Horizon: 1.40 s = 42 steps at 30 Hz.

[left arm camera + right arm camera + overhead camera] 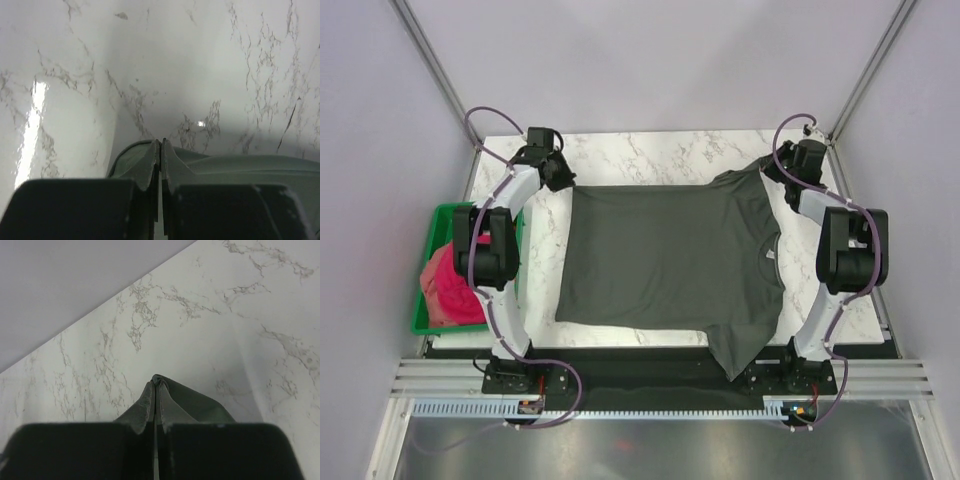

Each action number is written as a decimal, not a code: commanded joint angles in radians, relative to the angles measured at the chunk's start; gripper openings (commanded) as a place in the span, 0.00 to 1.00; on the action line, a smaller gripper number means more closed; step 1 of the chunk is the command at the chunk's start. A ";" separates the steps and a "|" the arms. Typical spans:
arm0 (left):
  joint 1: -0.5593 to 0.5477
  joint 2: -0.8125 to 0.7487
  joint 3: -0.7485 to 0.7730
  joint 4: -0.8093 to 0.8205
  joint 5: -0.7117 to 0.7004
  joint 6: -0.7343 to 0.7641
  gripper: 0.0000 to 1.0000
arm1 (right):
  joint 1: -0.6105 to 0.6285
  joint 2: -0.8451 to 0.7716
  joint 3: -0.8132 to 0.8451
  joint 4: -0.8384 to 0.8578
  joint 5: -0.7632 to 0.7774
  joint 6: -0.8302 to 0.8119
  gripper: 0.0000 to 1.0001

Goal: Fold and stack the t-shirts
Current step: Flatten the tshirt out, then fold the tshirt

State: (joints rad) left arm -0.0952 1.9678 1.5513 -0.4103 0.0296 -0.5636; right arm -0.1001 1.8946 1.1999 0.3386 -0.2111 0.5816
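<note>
At eleven o'clock the left gripper (562,178), at one the right gripper (777,168), each clenched on the far edge of the charcoal t-shirt (665,255); its body lies toward six, collar at three.

**Both arms out, both pincers clamped**

My left arm (492,250) stretches forward on its own side, and my right arm (850,250) mirrors it. My left gripper (560,172) and right gripper (772,166) each have their fingers pressed together on an edge of the dark grey t-shirt (670,260).
</note>
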 commanded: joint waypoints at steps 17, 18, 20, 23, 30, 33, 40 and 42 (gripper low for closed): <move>0.068 0.295 0.365 0.061 0.171 0.067 0.02 | 0.023 0.419 0.602 -0.088 -0.056 -0.058 0.00; 0.069 0.290 0.363 0.061 0.190 0.065 0.02 | 0.022 0.410 0.601 -0.104 -0.050 -0.057 0.00; 0.074 0.279 0.351 0.059 0.207 0.064 0.02 | 0.022 0.358 0.563 -0.145 -0.005 -0.058 0.00; 0.074 0.235 0.319 0.051 0.222 0.071 0.02 | 0.022 0.278 0.489 -0.188 0.042 -0.069 0.00; 0.074 0.115 0.195 0.025 0.230 0.088 0.02 | 0.022 0.104 0.313 -0.276 0.124 -0.101 0.00; 0.074 0.077 0.155 -0.001 0.239 0.090 0.02 | 0.020 0.043 0.245 -0.314 0.144 -0.114 0.00; 0.075 0.037 0.063 -0.048 0.260 0.103 0.02 | 0.002 -0.113 0.022 -0.312 0.184 -0.132 0.00; 0.072 0.017 0.012 -0.048 0.245 0.105 0.02 | -0.003 -0.140 -0.022 -0.306 0.168 -0.128 0.00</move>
State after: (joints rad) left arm -0.0257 2.0361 1.6196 -0.4255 0.2672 -0.5037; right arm -0.0860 1.8198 1.2339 0.0269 -0.0689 0.4728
